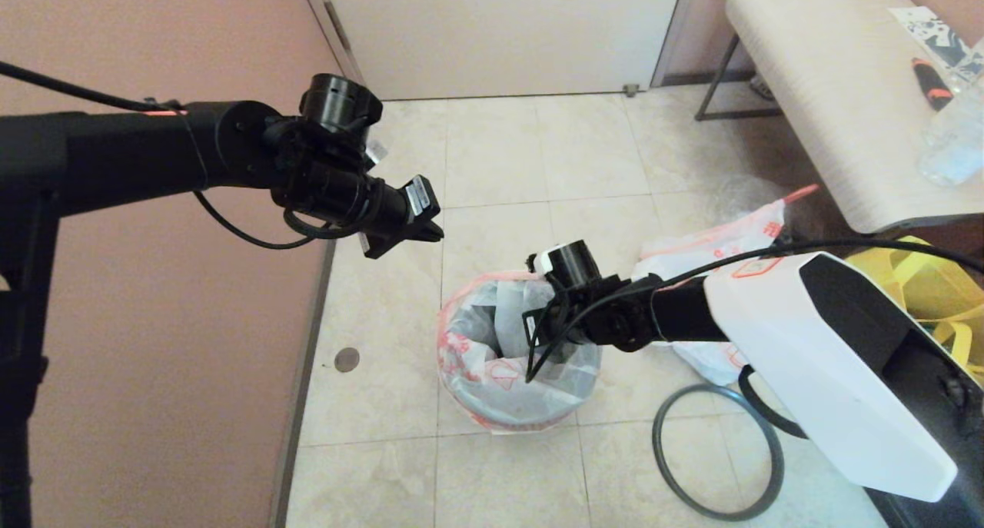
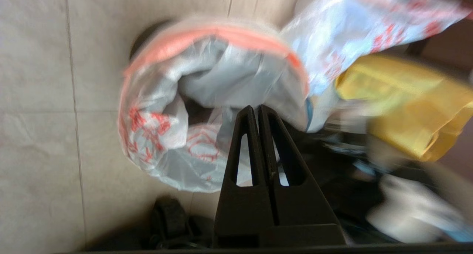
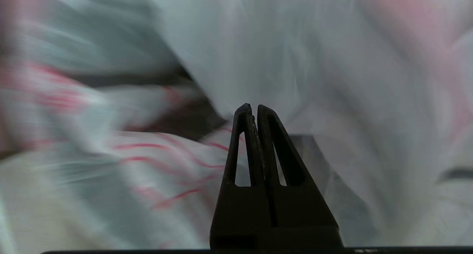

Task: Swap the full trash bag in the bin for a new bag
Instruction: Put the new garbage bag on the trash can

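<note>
Down inside the mouth of the bin [image 1: 513, 416], the right pincer [image 1: 530, 374] points into the new bag [image 1: 480, 351], with its two fingers pressed together and nothing between them. This bag lines the bin, and its pink-orange edge is folded over the rim around the pincer. Beyond the right arm, on the floor, lies the full trash bag [image 1: 719, 247], next to a yellow tote [image 1: 934, 290] by the near end of the bench [image 1: 830, 90]. A dark grey hoop [image 1: 719, 451] lies flat on the floor beside the bin (not on it). Higher up, well apart from the bin, the left pincer [image 1: 430, 232] hangs in the air, also closed and empty.
</note>
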Robot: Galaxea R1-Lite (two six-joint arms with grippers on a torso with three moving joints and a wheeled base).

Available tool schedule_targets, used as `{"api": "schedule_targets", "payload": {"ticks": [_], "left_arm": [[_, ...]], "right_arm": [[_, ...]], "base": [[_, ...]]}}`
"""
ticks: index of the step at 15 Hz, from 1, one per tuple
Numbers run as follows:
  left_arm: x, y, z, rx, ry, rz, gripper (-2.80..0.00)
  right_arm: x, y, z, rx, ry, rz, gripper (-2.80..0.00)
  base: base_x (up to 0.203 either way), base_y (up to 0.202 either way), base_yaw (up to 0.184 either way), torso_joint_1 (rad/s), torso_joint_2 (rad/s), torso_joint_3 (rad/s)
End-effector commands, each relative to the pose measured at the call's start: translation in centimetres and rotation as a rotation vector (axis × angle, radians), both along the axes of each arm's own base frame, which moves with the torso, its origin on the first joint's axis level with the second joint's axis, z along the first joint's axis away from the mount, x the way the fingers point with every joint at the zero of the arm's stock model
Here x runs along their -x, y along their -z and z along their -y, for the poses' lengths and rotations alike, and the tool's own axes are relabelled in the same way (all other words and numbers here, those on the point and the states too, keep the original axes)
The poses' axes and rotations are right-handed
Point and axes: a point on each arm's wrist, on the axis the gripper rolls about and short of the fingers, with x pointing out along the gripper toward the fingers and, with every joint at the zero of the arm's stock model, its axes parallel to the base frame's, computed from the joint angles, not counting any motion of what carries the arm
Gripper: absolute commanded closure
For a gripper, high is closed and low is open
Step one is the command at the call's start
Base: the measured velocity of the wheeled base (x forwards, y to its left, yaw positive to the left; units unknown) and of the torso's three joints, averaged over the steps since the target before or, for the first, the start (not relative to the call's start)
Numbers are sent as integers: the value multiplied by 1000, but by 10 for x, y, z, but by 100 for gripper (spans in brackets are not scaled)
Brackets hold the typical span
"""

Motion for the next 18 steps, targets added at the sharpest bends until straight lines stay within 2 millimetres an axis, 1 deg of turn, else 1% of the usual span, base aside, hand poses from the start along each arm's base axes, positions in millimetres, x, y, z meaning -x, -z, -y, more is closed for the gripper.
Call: {"api": "schedule_targets", "payload": {"ticks": [1, 2, 4, 5, 6, 8, 10, 13, 14, 15, 16, 18], "left_arm": [[8, -13, -6, 13, -11, 29, 0], [10, -17, -8, 17, -15, 37, 0], [11, -20, -11, 25, -27, 44, 0], [11, -21, -12, 27, -31, 47, 0], [11, -21, -13, 28, -34, 49, 0], [11, -22, -13, 29, -33, 52, 0], [12, -24, -14, 30, -34, 57, 0], [14, -26, -14, 32, -33, 61, 0], [15, -27, -13, 33, -30, 62, 0], [16, -28, -13, 35, -30, 64, 0], [18, -30, -13, 37, -27, 69, 0], [26, -38, -10, 43, -12, 89, 0]], "right_arm": [[-10, 48, -6, 78, 29, -39, 0], [-15, 67, -6, 135, 40, -28, 0], [-29, 111, -4, 204, 27, 35, 0], [-34, 125, -2, 241, 4, 72, 0], [-36, 132, -2, 283, -25, 103, 0], [-35, 132, -4, 297, -37, 111, 0], [-35, 124, -5, 306, -47, 129, 0], [-30, 121, -13, 305, -64, 136, 0], [-26, 110, -18, 286, -65, 151, 0], [-23, 93, -22, 250, -54, 169, 0], [-18, 70, -25, 192, -35, 183, 0], [1, 18, -23, 109, -12, 162, 0]], "base": [[0, 0, 0, 0, 0, 0], [0, 0, 0, 0, 0, 0], [0, 0, 0, 0, 0, 0], [0, 0, 0, 0, 0, 0], [0, 0, 0, 0, 0, 0], [0, 0, 0, 0, 0, 0], [0, 0, 0, 0, 0, 0], [0, 0, 0, 0, 0, 0], [0, 0, 0, 0, 0, 0], [0, 0, 0, 0, 0, 0], [0, 0, 0, 0, 0, 0], [0, 0, 0, 0, 0, 0]]}}
